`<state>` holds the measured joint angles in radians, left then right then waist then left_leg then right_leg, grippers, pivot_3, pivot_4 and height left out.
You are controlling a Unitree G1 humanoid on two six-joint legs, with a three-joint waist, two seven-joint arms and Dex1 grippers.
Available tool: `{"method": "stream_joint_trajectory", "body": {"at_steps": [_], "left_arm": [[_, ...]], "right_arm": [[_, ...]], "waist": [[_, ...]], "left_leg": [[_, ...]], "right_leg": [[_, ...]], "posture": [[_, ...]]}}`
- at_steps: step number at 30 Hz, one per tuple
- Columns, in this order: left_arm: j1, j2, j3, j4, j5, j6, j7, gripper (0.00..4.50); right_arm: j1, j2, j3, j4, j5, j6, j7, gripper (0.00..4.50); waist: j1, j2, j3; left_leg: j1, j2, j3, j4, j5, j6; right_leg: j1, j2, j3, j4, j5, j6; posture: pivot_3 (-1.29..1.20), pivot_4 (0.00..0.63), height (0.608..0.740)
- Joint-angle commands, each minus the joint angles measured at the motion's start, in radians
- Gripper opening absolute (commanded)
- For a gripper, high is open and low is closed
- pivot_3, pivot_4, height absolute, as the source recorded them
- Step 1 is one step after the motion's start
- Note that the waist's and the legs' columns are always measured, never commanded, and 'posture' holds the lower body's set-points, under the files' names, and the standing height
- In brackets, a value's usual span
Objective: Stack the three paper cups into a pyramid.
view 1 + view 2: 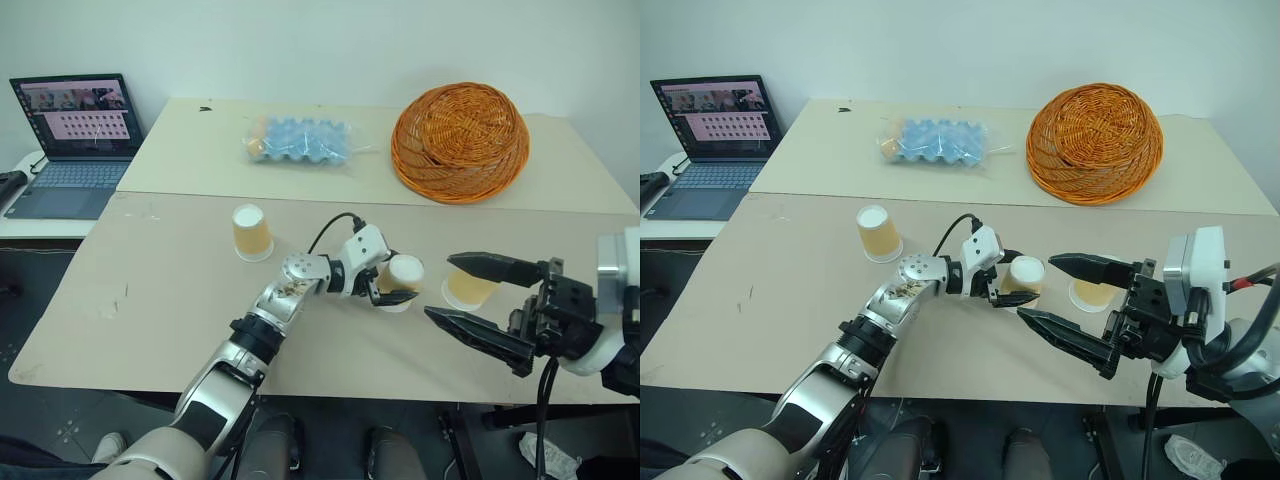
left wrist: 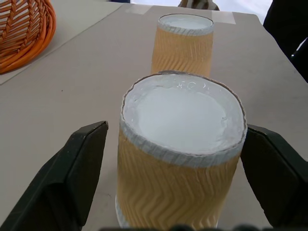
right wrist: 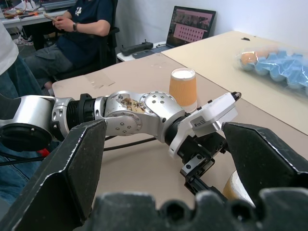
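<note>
1. The left gripper [image 1: 396, 285] reached across the front table [image 1: 150, 290] with its two black fingers [image 2: 72, 173] spread apart, one on each side of an upside-down paper cup [image 2: 180, 159]. A gap showed between each finger and the cup wall, so the cup stood on the table between them and was not clamped.
2. That middle cup had its white flat base upward and its ribbed tan-orange side below.
3. The right gripper [image 1: 480, 300] hung near the table's front right edge, its long black fingers [image 3: 72, 168] wide open and holding nothing, pointing toward the left gripper.
4. A second cup [image 1: 470, 288] stood upside down just beyond the middle cup, to its right in the head views, partly hidden behind the right gripper's upper finger. The two cups were close, but I could not tell whether they touched.
5. The third cup [image 1: 251, 232] stood alone, also base up, well to the left of the other two and further back on the table.
6. No cup sat on top of another; all three rested on the table.
7. On the rear table [image 1: 200, 150] lay a blue egg tray [image 1: 300, 140] in clear wrapping, and to its right an overturned wicker basket [image 1: 460, 140].
8. An open laptop [image 1: 72, 140] sat on a side desk at the far left.
9. In the right wrist view a seated person [image 3: 72, 33] in dark clothing was behind the tables.
</note>
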<state>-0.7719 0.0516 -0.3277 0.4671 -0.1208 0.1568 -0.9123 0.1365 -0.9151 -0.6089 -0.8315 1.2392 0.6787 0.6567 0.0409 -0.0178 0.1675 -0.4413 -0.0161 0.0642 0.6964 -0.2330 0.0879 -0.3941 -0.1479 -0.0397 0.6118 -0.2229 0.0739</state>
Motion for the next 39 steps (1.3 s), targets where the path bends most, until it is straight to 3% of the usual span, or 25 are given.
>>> {"method": "stream_joint_trajectory", "body": {"at_steps": [1,12,17,22,27,33,39], "left_arm": [[-0.026,0.016,0.05,-0.085,-0.023,0.004,0.01,4.44],[0.146,0.246,0.166,-0.618,-0.118,0.276,0.04,4.44],[0.219,0.279,0.215,-0.742,-0.152,0.385,0.12,4.44],[0.25,0.199,0.364,-0.781,-0.052,0.373,0.458,4.44],[0.419,0.11,0.372,-0.879,0.105,0.337,0.736,4.44],[0.533,0.045,0.358,-0.899,0.145,0.337,0.839,4.44],[0.528,0.059,0.392,-0.824,0.134,0.309,0.855,4.44]], "right_arm": [[-0.017,0.001,-0.019,0.001,0.006,-0.039,0.012,4.5],[-0.042,-0.003,0.003,0.022,-0.002,-0.041,0.042,4.5],[-0.06,-0.005,0.024,0.047,-0.026,-0.042,0.072,4.5],[-0.083,-0.008,0.042,0.074,-0.038,-0.042,0.097,4.5],[-0.111,-0.01,0.068,0.099,-0.047,-0.035,0.123,4.5],[-0.142,-0.014,0.092,0.118,-0.054,-0.029,0.143,4.5],[-0.144,-0.012,0.093,0.116,-0.055,-0.028,0.143,4.5]], "waist": [[0.0,0.0,0.0],[-0.004,0.001,0.0],[0.0,0.001,0.0],[-0.001,0.001,0.0],[-0.004,0.001,0.0],[0.012,0.0,0.0],[0.007,0.0,0.0]], "left_leg": [[0.0,0.0,0.0,0.0,0.0,0.0],[0.0,0.001,-0.001,0.0,0.0,0.0],[0.0,0.0,-0.002,0.001,0.0,-0.001],[0.0,-0.001,-0.003,0.001,0.001,-0.001],[0.001,-0.001,-0.002,0.0,0.0,0.0],[0.001,-0.001,-0.004,0.0,0.001,-0.002],[0.001,-0.002,-0.003,0.0,0.0,-0.001]], "right_leg": [[0.0,0.0,0.0,0.0,0.0,0.0],[0.0,0.0,0.0,0.0,0.0,0.0],[0.001,0.0,0.0,0.0,0.0,0.0],[0.001,0.0,0.0,0.0,0.0,0.0],[0.002,0.0,0.001,-0.001,0.0,0.001],[0.001,0.0,-0.001,0.0,0.0,0.001],[0.0,-0.001,0.0,0.0,0.001,0.001]], "posture": [[0.0,0.15,0.726],[0.0,0.15,0.726],[0.0,0.15,0.726],[0.0,0.15,0.726],[0.0,0.15,0.726],[0.0,0.15,0.726],[0.0,0.15,0.726]]}}
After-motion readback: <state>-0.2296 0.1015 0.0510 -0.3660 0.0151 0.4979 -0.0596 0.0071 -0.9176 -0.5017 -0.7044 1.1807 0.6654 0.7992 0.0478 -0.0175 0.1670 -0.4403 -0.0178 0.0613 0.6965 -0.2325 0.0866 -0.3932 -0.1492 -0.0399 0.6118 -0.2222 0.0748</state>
